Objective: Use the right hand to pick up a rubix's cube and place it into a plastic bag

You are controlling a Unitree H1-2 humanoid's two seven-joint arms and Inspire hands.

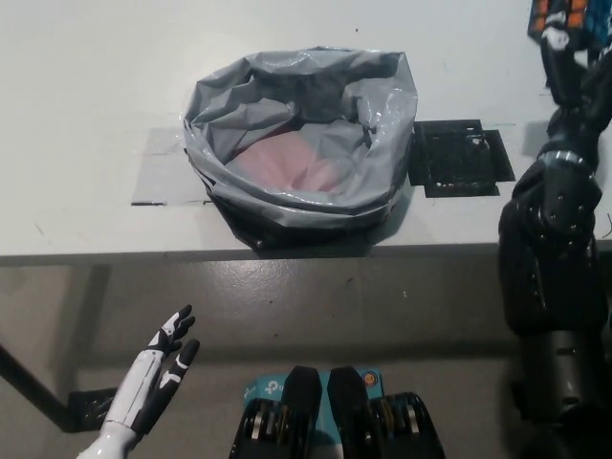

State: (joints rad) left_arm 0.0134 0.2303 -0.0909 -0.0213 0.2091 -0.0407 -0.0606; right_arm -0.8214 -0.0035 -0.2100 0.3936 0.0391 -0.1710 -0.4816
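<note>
My black right hand (572,36) is raised high at the top right corner of the head view, shut on the Rubik's cube (562,13). Only the cube's lower edge shows, with orange and blue tiles; the rest is cut off by the picture's edge. The grey plastic bag (301,134) stands open on the white table (96,86), well to the left of the cube, with a reddish lining visible inside. My white left hand (158,375) rests low at the lower left, below the table edge, fingers apart and holding nothing.
A black square mat (461,158) lies on the table just right of the bag, bare now. A grey taped patch (163,172) sits left of the bag. The table's front edge (115,256) runs across the middle.
</note>
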